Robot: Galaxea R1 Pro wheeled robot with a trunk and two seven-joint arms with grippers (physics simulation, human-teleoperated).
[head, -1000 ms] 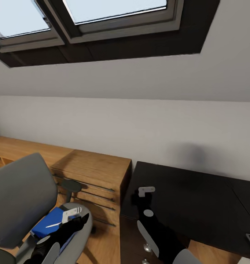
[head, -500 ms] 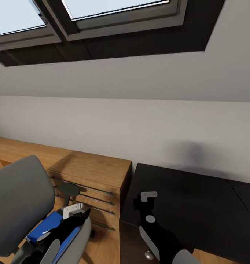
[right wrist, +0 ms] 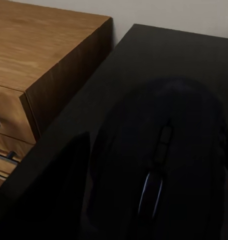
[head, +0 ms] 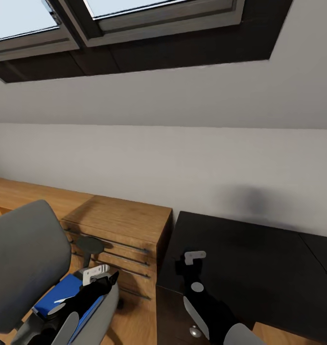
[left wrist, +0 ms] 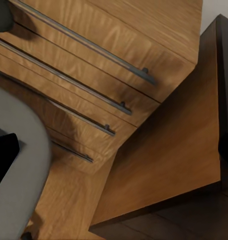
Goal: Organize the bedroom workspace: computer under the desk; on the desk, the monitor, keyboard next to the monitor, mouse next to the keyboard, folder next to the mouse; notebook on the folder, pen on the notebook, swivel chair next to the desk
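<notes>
While the view has swung slightly, the right gripper (head: 192, 262) stays clamped on the mouse (right wrist: 161, 165) over the desk (head: 259, 268) at lower right, ready for placing; left gripper open and empty.

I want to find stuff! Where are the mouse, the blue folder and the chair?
mouse (right wrist: 159, 165): right wrist view, its top by the scroll wheel.
blue folder (head: 60, 291): head view, its bare cover.
swivel chair (head: 24, 258): head view, grey backrest.
</notes>
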